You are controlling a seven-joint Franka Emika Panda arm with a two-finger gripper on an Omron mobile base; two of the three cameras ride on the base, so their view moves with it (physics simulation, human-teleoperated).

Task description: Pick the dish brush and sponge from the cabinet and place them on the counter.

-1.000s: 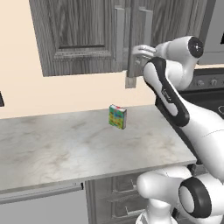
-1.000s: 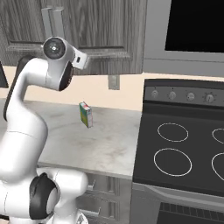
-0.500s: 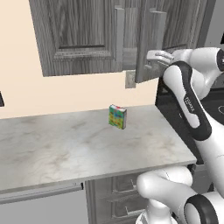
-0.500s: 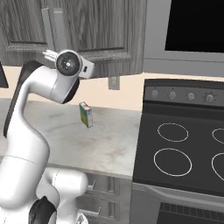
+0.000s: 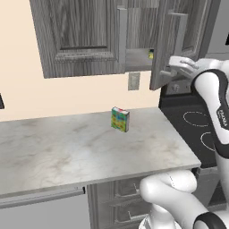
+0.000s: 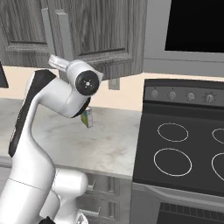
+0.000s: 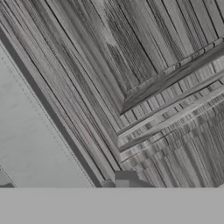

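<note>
Cabinet [image 5: 80,40] right door [image 5: 163,49] being held ajar at handle [image 5: 179,36]; tool [image 5: 172,71] grip state cannot be told. Sponge [image 5: 151,54] being glimpsed at shelf's right edge: judged light, squashy, best pinched across short sides. Brush unseen. Worktop [image 5: 67,152] being left bare but for box [image 5: 120,119].

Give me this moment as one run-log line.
phase: opening cabinet | right door: swung partly open | gripper: at door's handle | sponge: on shelf | colourful box: on counter
</note>
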